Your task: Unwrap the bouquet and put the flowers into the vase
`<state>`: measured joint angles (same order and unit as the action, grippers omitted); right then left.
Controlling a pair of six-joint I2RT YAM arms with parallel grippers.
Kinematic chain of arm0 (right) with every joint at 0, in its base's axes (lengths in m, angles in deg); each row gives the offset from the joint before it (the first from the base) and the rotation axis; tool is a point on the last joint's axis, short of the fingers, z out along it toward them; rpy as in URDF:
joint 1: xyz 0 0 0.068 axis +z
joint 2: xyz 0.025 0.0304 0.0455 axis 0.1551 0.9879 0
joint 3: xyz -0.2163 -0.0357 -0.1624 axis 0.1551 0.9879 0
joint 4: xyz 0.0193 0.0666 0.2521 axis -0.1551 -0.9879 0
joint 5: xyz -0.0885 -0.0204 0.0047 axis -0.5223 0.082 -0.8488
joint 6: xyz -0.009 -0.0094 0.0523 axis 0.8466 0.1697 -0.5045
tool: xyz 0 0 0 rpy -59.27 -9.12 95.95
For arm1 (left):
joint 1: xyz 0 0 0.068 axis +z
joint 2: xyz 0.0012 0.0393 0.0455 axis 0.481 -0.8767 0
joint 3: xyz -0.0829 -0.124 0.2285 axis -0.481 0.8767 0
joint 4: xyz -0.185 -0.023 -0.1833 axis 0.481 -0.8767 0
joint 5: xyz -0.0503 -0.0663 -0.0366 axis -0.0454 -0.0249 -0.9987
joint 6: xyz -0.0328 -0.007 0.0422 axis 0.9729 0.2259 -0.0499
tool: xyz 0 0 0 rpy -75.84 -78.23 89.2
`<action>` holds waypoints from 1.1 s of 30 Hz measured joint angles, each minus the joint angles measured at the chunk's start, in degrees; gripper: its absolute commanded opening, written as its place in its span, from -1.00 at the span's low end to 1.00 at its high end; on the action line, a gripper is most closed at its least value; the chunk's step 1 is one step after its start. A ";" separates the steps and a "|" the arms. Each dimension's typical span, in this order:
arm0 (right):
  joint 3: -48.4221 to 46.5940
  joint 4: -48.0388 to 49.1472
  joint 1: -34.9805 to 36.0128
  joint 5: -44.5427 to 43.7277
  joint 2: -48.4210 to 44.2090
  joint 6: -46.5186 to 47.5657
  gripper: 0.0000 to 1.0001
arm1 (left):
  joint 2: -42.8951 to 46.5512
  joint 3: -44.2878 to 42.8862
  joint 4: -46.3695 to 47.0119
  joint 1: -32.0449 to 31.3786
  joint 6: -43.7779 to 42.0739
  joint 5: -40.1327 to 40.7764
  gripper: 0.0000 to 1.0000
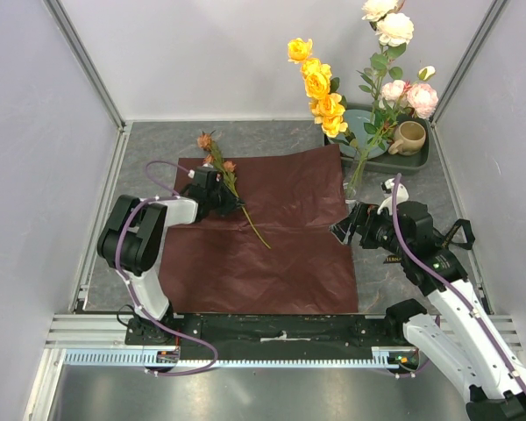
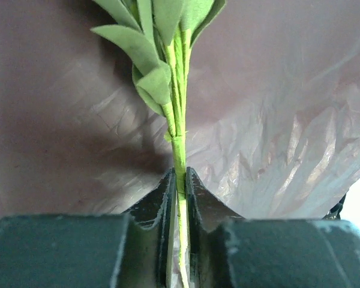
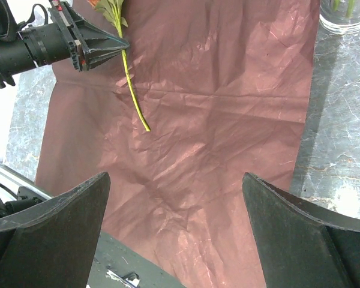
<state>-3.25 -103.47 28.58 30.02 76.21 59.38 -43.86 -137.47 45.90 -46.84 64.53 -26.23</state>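
Beige mug (image 1: 408,138) in tray (image 1: 423,161) behind vase (image 1: 354,186)

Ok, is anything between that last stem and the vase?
Nothing lies on the maroon paper between the stem in the left gripper and the vase. But the open right gripper sits just on the near side of the vase, and the flowers already in it crowd its neck.

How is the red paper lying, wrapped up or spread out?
Spread out. The wrapping paper lies flat on the table, creased but unfolded, with only one flower stem over it.
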 measured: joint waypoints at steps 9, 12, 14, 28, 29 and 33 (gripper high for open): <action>0.00 0.42 0.00 1.77 1.36 -0.63 0.96 | 2.27 -1.25 -2.89 -0.04 -3.17 -0.35 -0.97; -0.07 1.18 0.00 4.31 4.44 0.20 0.96 | 10.05 1.73 -3.61 -0.04 -4.46 -2.16 -0.96; -0.28 2.16 0.02 6.86 7.28 0.87 0.96 | 17.27 4.07 -3.56 -0.04 -5.81 -4.66 -0.97; -10.69 14.01 14.53 18.51 25.57 1.90 0.90 | 52.68 12.59 -8.74 -0.48 -20.04 -28.15 -0.97; -12.46 14.51 16.02 18.64 26.88 1.95 0.87 | 54.36 12.61 -8.83 -0.68 -21.16 -29.51 -0.97; -20.55 15.96 21.68 18.60 32.22 2.19 0.62 | 59.19 12.61 -9.29 -1.33 -25.07 -33.59 -0.97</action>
<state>-23.79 -87.52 50.26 48.62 108.43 61.57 15.33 -124.86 36.61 -48.17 39.46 -59.82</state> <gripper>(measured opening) 0.888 0.043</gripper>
